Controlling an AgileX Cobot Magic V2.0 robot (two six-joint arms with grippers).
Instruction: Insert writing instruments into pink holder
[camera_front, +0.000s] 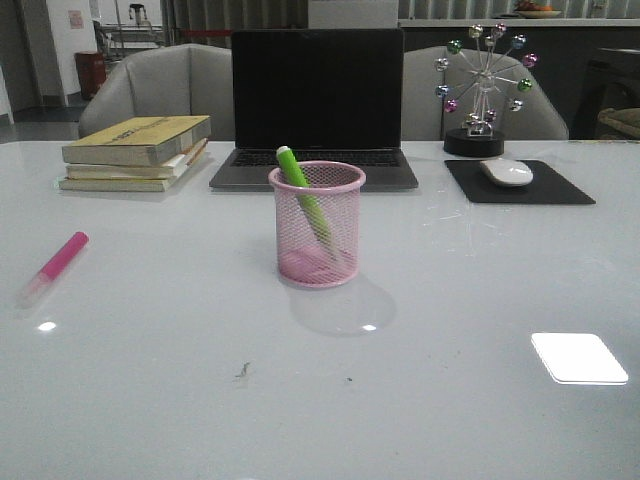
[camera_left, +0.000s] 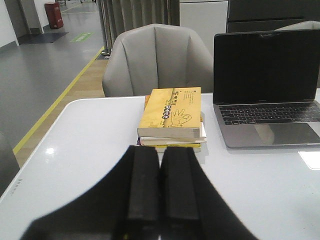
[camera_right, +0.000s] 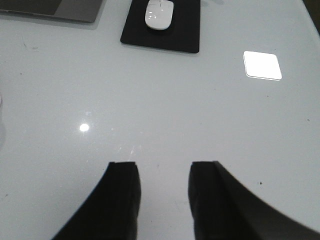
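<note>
We see the green marker (camera_front: 305, 199) leaning inside the pink holder (camera_front: 317, 226) at mid-table, while the pink marker (camera_front: 54, 267) lies flat near the left edge. The left gripper (camera_left: 160, 192) has its fingers nearly closed; the right gripper (camera_right: 162, 192) stands apart, empty. We judge the risks ahead: the round marker rolling from a pinch, or nudging the light holder over.

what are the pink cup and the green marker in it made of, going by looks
Pink holder: looks like painted metal wire mesh, since the wall is a fine see-through grid between a solid rim and base. Green highlighter leaning inside it: probably smooth moulded plastic, with an even lime colour. Neither material can be confirmed from looks alone.
</note>
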